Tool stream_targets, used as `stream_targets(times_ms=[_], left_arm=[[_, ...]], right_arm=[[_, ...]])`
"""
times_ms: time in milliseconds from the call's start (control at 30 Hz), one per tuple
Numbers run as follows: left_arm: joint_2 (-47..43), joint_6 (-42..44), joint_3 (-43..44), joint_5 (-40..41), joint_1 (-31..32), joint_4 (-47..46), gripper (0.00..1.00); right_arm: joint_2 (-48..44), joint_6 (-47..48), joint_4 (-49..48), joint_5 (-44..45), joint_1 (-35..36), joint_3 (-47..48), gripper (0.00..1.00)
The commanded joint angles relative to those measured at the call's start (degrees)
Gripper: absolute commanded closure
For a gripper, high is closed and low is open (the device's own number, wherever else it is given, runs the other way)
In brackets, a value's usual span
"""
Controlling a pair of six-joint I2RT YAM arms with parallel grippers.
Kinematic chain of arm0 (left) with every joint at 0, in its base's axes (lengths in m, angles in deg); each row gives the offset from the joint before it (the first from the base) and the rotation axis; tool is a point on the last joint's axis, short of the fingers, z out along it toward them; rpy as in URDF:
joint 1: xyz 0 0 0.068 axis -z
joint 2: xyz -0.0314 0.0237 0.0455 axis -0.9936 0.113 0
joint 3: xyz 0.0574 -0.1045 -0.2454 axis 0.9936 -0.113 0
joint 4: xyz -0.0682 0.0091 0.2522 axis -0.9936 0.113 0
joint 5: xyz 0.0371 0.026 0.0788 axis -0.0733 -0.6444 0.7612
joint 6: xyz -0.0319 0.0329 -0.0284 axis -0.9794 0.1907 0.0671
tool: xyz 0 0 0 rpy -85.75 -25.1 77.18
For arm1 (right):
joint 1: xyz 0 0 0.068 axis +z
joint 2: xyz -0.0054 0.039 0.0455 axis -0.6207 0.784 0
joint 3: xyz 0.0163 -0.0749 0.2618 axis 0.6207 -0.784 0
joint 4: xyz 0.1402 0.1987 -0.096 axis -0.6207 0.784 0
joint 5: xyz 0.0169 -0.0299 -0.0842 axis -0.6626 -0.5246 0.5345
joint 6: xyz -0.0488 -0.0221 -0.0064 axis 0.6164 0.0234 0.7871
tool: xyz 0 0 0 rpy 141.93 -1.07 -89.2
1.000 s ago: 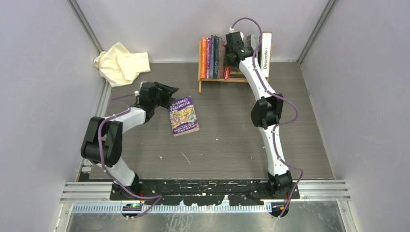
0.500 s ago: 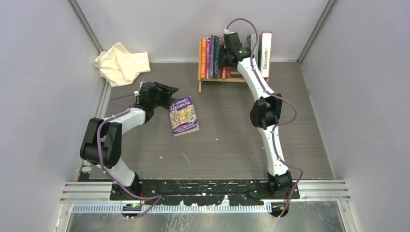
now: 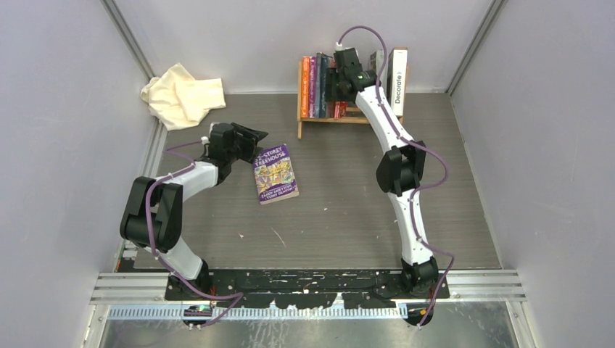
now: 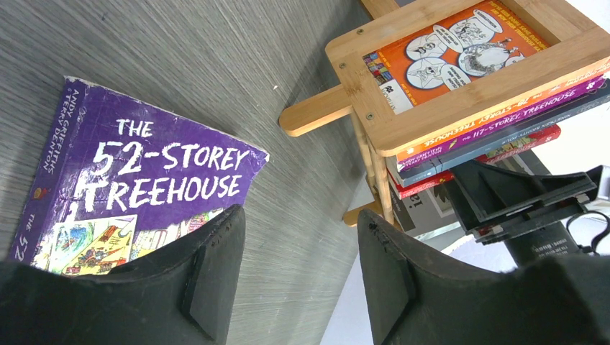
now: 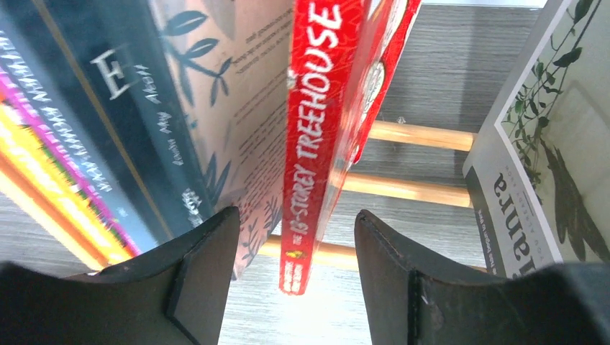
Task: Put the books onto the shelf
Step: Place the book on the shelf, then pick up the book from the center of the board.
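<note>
Can't make out the middle of the shelf (image 3: 323, 119) from above, hidden behind the right arm (image 3: 395, 167). Up close: leaning red book (image 5: 313, 108) between the parted fingers of the right gripper (image 5: 295, 287), not pinched. Lying flat on the table (image 3: 341, 203) just beside the left gripper (image 4: 298, 273), also spread and empty: purple book (image 3: 275, 172), long axis near-to-far, title end toward the shelf.

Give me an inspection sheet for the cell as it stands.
Surface: table, grey wood-grain.
Job's things: purple book flat on the table, off the shelf; other books upright on it.
Clutter: cloth crumpled in the far-left corner.
Grippers: left gripper open, beside the purple book, empty; right gripper open, astride the red book on the shelf.
Cables: purple cables along both arms, no snag seen.
Surroundings: grey walls; nothing else seen.
</note>
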Motion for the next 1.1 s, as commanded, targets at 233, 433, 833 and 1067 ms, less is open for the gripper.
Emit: stream_targets(times_ms=[233,433,833,1067], left_arm=[[-3.49,0.98,0.32,-0.56,0.13,-1.22,0.41],[-6.28,2.28,-2.17,-0.10,0.12,0.75,0.41],[-14.59,2.13,-15.17,-0.52,-1.17,2.73,0.35],[-16.94,0.38,-21.45,-2.53,-3.53,1.96,0.32]], right_arm=[[-12.80,-0.51,-3.30,4.44,3.02,-4.14,0.35],[-19.48,-0.21,-4.33,8.32,6.01,-11.29,0.34],[-31.88,-1.37,-6.59,11.05,16.32,-31.49,0.31],[-32.08,-5.26,-6.50,6.95,22.06,-38.49,0.30]])
